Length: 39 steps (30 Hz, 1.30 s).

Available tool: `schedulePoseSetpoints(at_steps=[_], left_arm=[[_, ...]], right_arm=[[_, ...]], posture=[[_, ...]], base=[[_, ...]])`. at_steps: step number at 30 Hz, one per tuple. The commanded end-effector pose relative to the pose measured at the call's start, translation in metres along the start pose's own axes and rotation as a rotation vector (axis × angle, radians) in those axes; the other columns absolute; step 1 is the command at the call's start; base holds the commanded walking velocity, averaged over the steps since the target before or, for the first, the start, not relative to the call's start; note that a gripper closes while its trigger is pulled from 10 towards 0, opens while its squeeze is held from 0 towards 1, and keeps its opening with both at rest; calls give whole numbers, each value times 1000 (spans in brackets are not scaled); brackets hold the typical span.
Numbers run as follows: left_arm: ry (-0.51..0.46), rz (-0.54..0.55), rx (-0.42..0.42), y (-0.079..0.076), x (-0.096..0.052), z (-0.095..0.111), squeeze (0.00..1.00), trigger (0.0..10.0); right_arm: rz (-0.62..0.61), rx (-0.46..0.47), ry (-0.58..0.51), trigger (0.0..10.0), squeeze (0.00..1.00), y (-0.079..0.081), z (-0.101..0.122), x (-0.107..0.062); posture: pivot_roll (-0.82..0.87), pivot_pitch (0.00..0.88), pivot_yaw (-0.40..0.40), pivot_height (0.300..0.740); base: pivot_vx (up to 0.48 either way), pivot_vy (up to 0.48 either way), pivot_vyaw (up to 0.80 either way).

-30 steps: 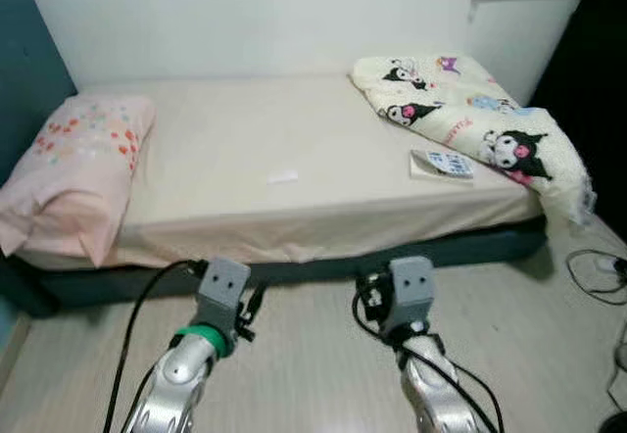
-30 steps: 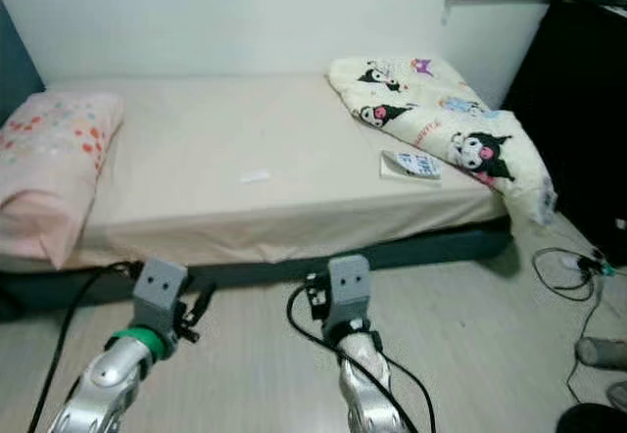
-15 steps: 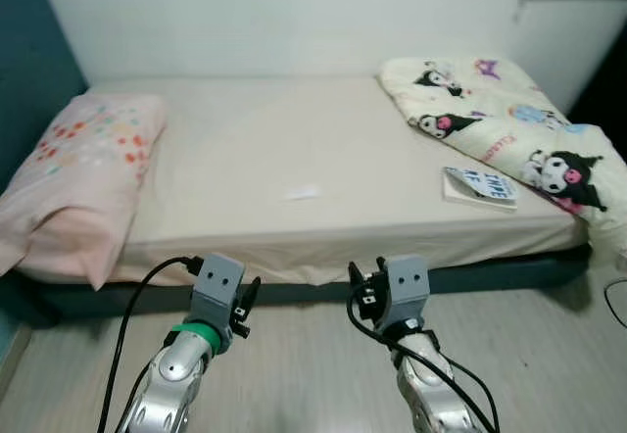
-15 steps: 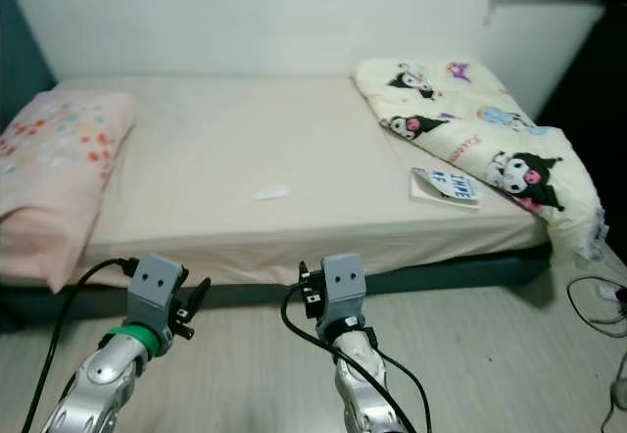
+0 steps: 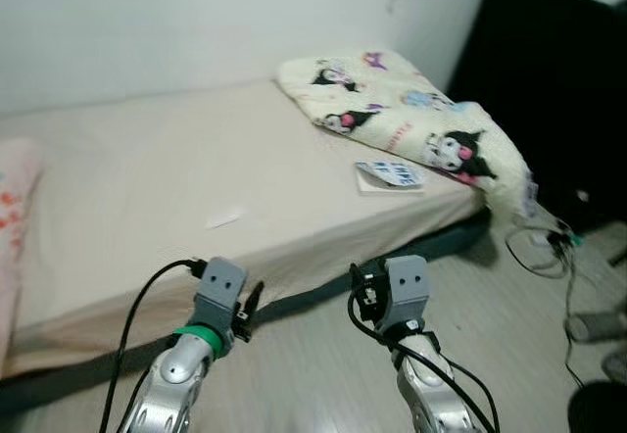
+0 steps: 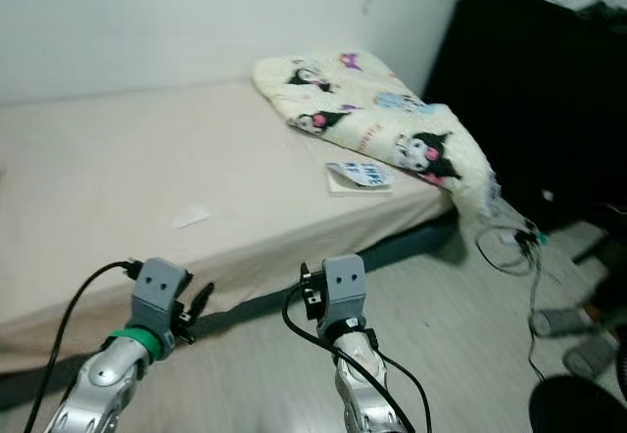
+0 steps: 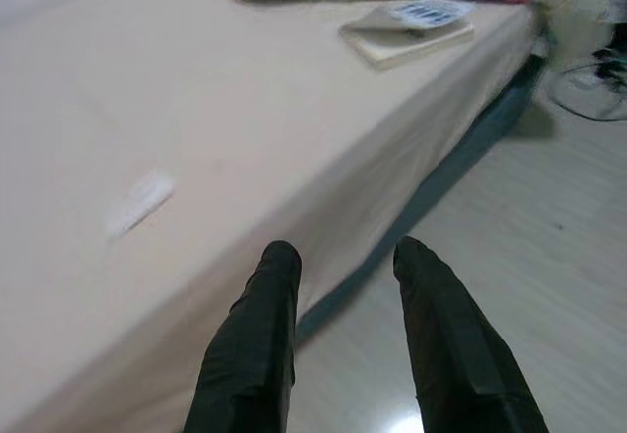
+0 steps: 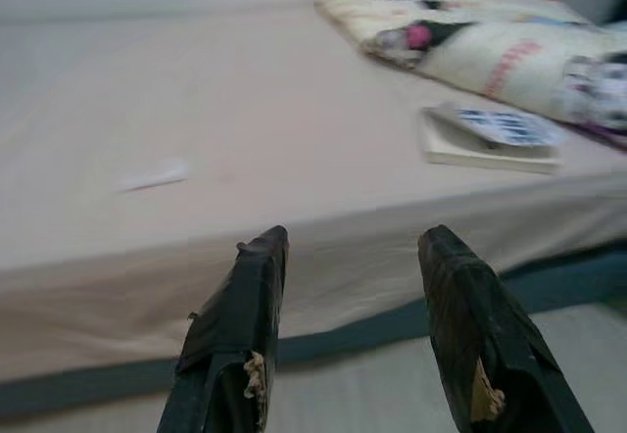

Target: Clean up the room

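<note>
left gripper (image 7: 338, 257) fingers parted, empty, held low over floor before bed (image 5: 118, 173) | right gripper (image 8: 353, 242) fingers parted, empty, alongside | book (image 5: 389, 174) flat near bed edge, long axis along edge, beside blanket (image 5: 402, 120) | paper scrap (image 5: 224, 218) mid-mattress

I see the bed (image 5: 147, 168) ahead, with the blanket (image 5: 402, 120) bunched at its right end against the wall. A book (image 5: 390, 174) lies just before the blanket near the bed's edge, a paper scrap (image 5: 224, 218) well to its left, and cables (image 5: 549, 247) on the floor to the right.
</note>
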State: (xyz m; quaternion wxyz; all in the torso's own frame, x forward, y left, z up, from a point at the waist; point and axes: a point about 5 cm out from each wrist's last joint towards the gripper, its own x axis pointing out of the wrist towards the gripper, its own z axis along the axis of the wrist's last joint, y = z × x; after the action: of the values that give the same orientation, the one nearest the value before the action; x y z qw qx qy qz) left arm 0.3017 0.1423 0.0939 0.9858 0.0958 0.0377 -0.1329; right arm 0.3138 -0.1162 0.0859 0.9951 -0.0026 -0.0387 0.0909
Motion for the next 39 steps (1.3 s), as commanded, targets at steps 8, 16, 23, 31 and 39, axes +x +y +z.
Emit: schedulePoseSetpoints(at_steps=[8,16,23,31,39], left_arm=[[27,-1,15,-5,0,-6,0,10000],[48,47,-1,1,0,-17,0,10000],[60,-7,-24,0,2,-20,0,10000],[77,-119,21,-7,6,-26,0,10000],[1,-110,131,-5,1,-21,0,10000]], right_arm=[[13,-4,10,10000,0,2,-3,-1],[72,-7,8,10000,0,14,0,7],[89,-13,14,10000,0,21,-1,8],[108,-50,11,10000,0,26,1,13],[63,-86,-64,10000,0,16,15,17]], posture=[[-87,58,55,740],[-74,57,35,740],[-66,49,16,740],[-66,31,-3,740],[-80,30,1,740]], base=[[229,0,-169],[0,0,0],[0,0,0],[0,0,0],[0,0,0]])
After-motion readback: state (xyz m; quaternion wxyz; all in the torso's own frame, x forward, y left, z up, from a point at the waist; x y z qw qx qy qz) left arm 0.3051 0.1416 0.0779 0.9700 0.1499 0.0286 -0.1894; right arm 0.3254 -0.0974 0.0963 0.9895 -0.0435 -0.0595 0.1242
